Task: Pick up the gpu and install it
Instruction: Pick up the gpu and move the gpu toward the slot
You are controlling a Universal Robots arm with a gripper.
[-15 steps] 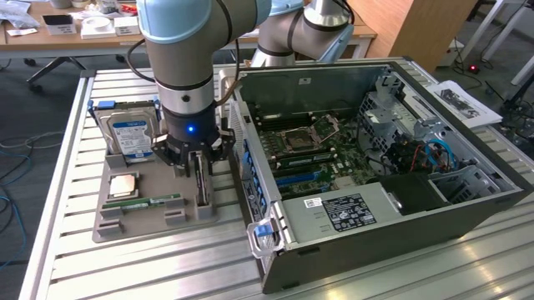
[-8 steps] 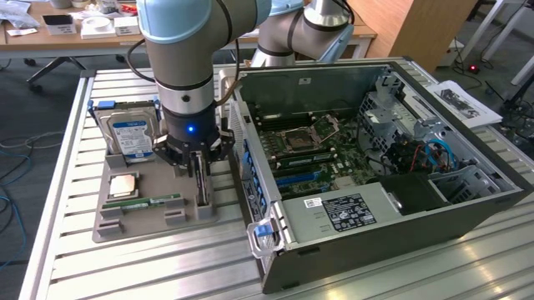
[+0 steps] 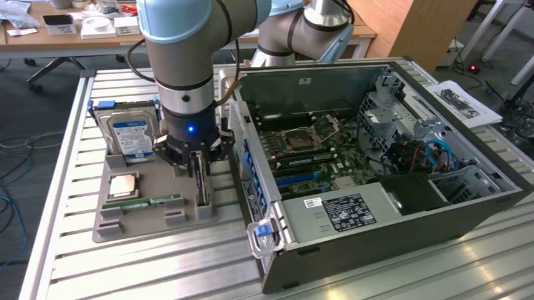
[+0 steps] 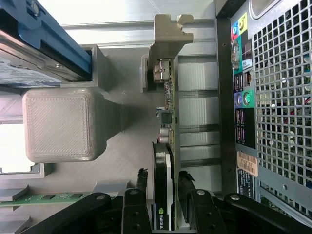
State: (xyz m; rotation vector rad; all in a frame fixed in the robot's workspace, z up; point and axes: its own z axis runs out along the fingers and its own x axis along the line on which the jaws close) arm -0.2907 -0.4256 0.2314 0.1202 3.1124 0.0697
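Surface: slatted metal table point(image 3: 75, 187), with desks and clutter behind.

1. Computer case point(image 3: 417, 234): tower laid on its side, panel off, motherboard exposed. Taken as the landmark for all entries.
2. Robot arm point(image 3: 187, 56): comes down just beside the case, on its port-panel side.
3. Grey parts tray point(image 3: 142, 222): lies on the table just beside the case's port panel.
4. Hard drive point(image 3: 132, 134): silver with a blue label, upright in the tray, on the side far from the case.
5. gpu point(image 3: 202, 186): black card standing on edge in the tray slot nearest the case and parallel to the port panel, not yet lifted. Silvery bracket point(image 4: 168, 34) at one end. Judged light and stiff but fragile, with small parts exposed along the board and a smooth cooler face that could slip. Best held across its two flat faces at the upper edge, clear of the bracket and the bottom connector.
6. Gripper point(image 3: 197, 164): set over the gpu's top edge. Its fingers point(image 4: 141, 195) stand open on either side of the card, not yet clamped.
7. Memory stick point(image 3: 154, 202): green, lying in the tray, farther from the case than the gpu.
8. Copper-toned chip point(image 3: 124, 184): in the tray, farther still.
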